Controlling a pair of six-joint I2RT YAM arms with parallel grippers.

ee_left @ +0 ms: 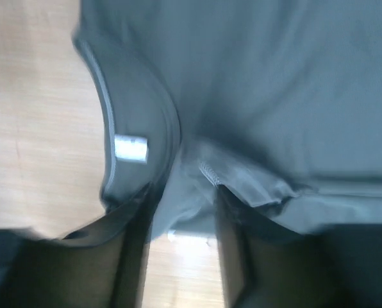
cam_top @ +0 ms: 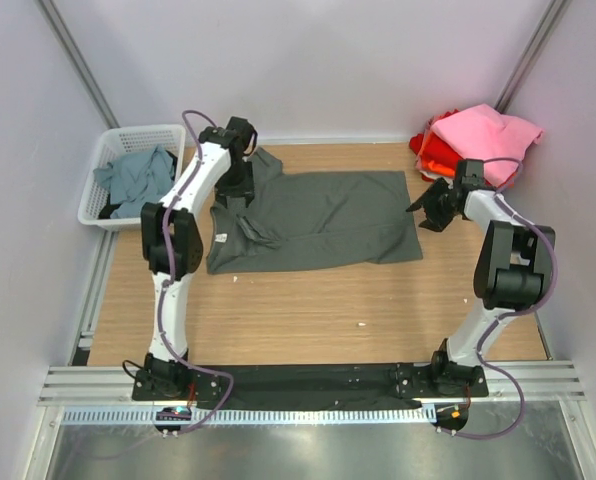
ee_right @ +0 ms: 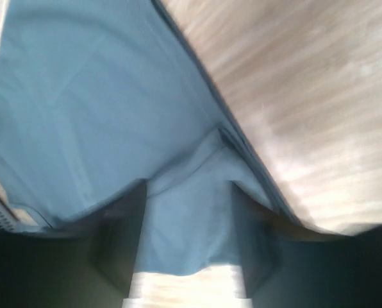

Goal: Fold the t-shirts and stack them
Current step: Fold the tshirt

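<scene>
A dark charcoal-grey t-shirt (cam_top: 318, 220) lies spread flat on the wooden table, collar to the left and hem to the right. My left gripper (cam_top: 236, 200) is low over its collar and shoulder. In the left wrist view the gripper (ee_left: 181, 212) is open, with a fold of the shirt (ee_left: 274, 96) between its fingers, next to the collar's white label (ee_left: 130, 147). My right gripper (cam_top: 425, 212) is at the shirt's right edge. In the right wrist view it (ee_right: 188, 212) is open, with the hem (ee_right: 82, 115) lying between its fingers. Both wrist views are blurred.
A pink shirt (cam_top: 483, 135) lies on top of red and orange shirts (cam_top: 436, 152) in the back right corner. A white lattice basket (cam_top: 103, 190) at the back left holds a dusty teal-grey shirt (cam_top: 133, 180). Walls close in the table on three sides.
</scene>
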